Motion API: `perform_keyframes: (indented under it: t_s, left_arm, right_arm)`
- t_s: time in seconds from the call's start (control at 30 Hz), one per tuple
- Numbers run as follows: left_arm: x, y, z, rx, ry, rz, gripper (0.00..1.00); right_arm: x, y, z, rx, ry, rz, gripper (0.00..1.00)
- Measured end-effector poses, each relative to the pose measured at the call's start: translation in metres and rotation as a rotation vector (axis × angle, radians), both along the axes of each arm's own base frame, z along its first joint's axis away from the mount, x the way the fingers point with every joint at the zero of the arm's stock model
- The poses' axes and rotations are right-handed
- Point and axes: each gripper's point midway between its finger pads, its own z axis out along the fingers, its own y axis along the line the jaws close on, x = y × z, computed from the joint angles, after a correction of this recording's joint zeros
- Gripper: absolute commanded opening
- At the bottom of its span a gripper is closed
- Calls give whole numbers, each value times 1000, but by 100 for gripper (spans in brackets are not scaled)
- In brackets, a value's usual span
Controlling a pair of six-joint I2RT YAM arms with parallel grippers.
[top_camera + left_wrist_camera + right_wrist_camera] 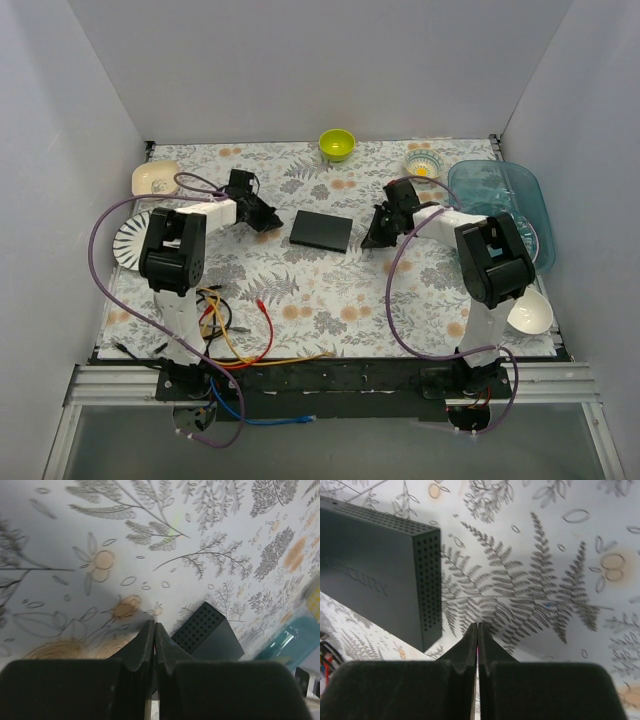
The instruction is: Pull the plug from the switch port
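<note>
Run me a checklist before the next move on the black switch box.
1. Left gripper open for a grasp: not ok, shut.
2. Right gripper open: not ok, shut.
3. Both grippers empty: ok.
4. Black perforated switch box flat on the table, between the grippers: ok.
5. Plug and port located: cannot tell, neither shows in any view.
6. Loose coloured wires away from the switch: ok, they lie by the left arm's base.

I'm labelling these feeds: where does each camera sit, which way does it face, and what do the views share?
Top external: above and behind the bases, looking down on the table, black box, both arms, left gripper and right gripper.
Left wrist: on the left arm, looking past the shut left gripper at the box.
Right wrist: on the right arm, past the shut right gripper at the box's opposite side.
Shared: all three show the box.
</note>
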Motion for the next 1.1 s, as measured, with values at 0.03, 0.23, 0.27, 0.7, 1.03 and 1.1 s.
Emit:
perform_keyframes:
  t_s: [0.03, 0.23, 0.27, 0.7, 1.03, 1.1]
  left_arm:
    - [3, -6, 1, -21, -6, -19, 0]
    - [-4, -38, 1, -119, -15, -151, 0]
    - [-9, -42, 0, -123, -22, -170, 0]
    - [-125, -56, -1, -199, 28, -279, 7]
    - [-89, -13, 48, 17, -56, -173, 98]
    - [-77, -5, 73, 59, -121, -152, 98]
  right_arm:
    - [4, 3, 0, 7, -1, 0, 1]
    - [28, 25, -1, 91, 5, -4, 1]
    - [31, 29, 0, 103, 1, 0, 1]
    - [-27, 4, -2, 87, -21, 8, 1]
    - [-40, -35, 65, -118, -230, -30, 99]
    - [-34, -38, 111, -151, -386, -27, 99]
